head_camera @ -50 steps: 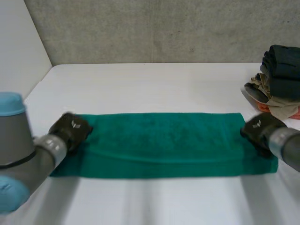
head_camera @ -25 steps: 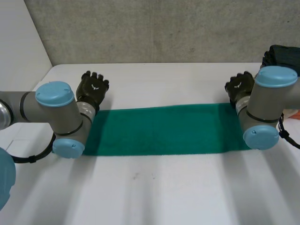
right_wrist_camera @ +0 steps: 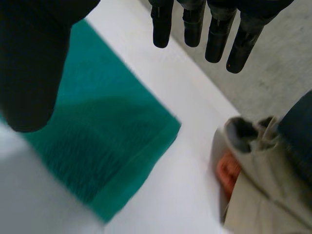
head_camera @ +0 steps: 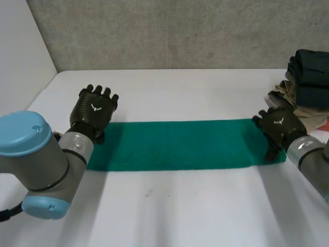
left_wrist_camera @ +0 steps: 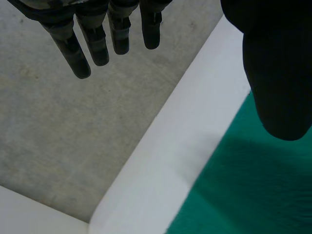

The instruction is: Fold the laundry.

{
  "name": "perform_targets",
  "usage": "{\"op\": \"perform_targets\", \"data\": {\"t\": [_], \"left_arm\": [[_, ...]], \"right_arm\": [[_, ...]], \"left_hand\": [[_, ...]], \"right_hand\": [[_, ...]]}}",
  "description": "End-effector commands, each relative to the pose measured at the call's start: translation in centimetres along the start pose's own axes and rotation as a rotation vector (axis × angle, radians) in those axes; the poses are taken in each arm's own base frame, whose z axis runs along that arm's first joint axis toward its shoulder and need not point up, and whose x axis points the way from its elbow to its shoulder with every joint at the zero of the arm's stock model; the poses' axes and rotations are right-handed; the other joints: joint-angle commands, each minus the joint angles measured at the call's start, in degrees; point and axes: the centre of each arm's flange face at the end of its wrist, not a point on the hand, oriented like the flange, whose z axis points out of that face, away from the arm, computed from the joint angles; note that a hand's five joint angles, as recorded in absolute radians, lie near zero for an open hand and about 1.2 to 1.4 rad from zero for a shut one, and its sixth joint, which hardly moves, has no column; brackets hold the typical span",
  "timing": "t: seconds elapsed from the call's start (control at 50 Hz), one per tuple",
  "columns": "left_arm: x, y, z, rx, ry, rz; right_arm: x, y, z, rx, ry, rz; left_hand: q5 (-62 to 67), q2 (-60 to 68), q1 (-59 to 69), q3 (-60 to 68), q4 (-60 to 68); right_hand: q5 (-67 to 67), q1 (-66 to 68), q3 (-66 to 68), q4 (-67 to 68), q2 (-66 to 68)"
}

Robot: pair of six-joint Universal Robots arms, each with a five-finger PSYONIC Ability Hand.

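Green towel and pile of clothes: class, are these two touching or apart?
Apart. The right wrist view shows bare white table between a corner of the green towel and the pile of clothes.

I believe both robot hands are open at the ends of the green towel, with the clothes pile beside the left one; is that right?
Not quite: the head view shows the clothes pile beside the right robot hand; the rest holds.

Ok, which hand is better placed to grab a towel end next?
Probably right: the right hand hangs open over one end of the towel; the left hand is mostly over bare table.
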Motion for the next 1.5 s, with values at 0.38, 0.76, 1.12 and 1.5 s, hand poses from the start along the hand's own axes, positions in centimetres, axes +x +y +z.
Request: {"op": "perform_targets", "data": {"t": [0.38, 0.76, 1.12, 1.5], "left_arm": [[0.0, -0.1, -1.0, 0.004, 0.006, -0.030], [-2.9, -2.4, -2.1, 0.063, -0.068, -0.149], [-3.6, -2.0, -2.0, 0.055, -0.087, -0.177], [4.1, -4.6, -3.2, 0.135, 0.159, -0.218]], "right_arm": [[5.7, 6.9, 2.9, -0.181, 0.236, -0.203], [0.3, -5.7, 0.8, 0.262, 0.242, -0.455], [-25.0, -7.8, -4.2, 0.794, -0.374, -0.641], [-9.8, -2.9, -2.6, 0.145, -0.188, 0.092]], "left_hand": [[-2.84, -1.82, -1.40, -2.29, -1.66], [-2.84, -1.82, -1.40, -2.29, -1.66], [-2.84, -1.82, -1.40, -2.29, -1.66], [-2.46, -1.44, -1.02, -1.91, -1.27]], "right_hand": [[66.06, 68.41, 67.50, 66.31, 67.21], [66.06, 68.41, 67.50, 66.31, 67.21], [-3.94, -1.59, -2.50, -3.69, -2.79], [-3.94, -1.59, -2.50, -3.69, -2.79]]}}
